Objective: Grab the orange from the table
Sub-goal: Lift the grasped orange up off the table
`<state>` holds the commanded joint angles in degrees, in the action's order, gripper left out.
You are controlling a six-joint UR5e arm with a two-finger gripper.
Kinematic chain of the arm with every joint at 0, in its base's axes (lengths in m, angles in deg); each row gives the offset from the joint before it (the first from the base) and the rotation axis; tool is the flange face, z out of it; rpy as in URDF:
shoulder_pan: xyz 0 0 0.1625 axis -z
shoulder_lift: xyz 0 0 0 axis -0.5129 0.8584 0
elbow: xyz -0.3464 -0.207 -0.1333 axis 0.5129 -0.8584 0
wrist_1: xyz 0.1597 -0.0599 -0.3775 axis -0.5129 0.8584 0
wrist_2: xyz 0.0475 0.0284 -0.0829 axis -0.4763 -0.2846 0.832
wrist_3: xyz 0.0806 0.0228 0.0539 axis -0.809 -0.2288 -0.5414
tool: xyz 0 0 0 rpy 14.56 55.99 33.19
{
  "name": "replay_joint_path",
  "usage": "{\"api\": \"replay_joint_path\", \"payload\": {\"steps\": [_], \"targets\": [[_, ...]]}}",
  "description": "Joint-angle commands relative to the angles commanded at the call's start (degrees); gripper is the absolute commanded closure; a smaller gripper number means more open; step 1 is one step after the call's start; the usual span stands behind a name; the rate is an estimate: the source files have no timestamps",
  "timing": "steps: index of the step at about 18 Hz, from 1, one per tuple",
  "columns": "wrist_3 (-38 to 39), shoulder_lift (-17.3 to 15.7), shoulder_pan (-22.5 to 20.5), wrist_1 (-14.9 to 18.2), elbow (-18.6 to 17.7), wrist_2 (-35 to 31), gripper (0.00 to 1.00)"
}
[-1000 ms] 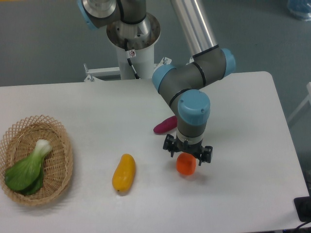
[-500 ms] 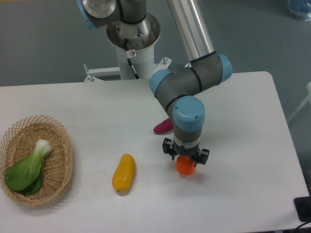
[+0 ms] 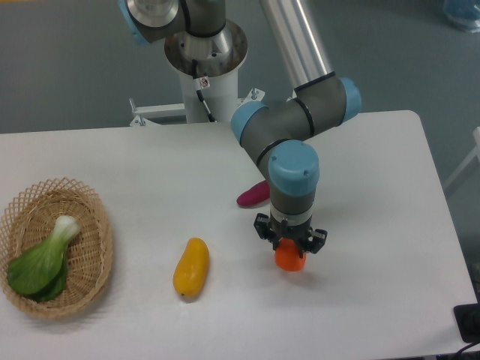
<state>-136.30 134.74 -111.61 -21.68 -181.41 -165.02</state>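
Observation:
The orange [image 3: 289,259], small, round and bright orange-red, rests on the white table [image 3: 375,187] right of centre, toward the front. My gripper [image 3: 290,246] points straight down onto it, and its black body covers the fruit's upper half. The fingers show on both sides of the fruit, closed in to about its width. The orange still touches the table surface.
A purple sweet potato [image 3: 253,194] lies just behind and left of the gripper, partly hidden by the arm. A yellow-orange elongated fruit [image 3: 191,267] lies to the left. A wicker basket [image 3: 82,225] holding a green leafy vegetable [image 3: 41,260] sits at the table's left edge.
The gripper stayed over the orange, shifting slightly left and then back right. The orange stays in about the same spot on the table.

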Motion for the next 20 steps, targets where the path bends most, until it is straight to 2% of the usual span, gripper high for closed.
{"api": "replay_joint_path", "payload": {"steps": [4, 7, 10, 12, 20], "targets": [[-0.2, -0.8, -2.1, 0.3, 1.9, 2.1, 0.41], [-5.4, -2.4, -3.9, 1.4, 2.3, 2.5, 0.41], [-15.1, -3.5, -6.0, 6.4, 3.3, 2.4, 0.41], [-16.9, -3.3, -6.2, 8.5, 4.9, 2.3, 0.41], [-17.6, -2.6, -6.1, 7.5, 6.6, 1.3, 0.42]]}}
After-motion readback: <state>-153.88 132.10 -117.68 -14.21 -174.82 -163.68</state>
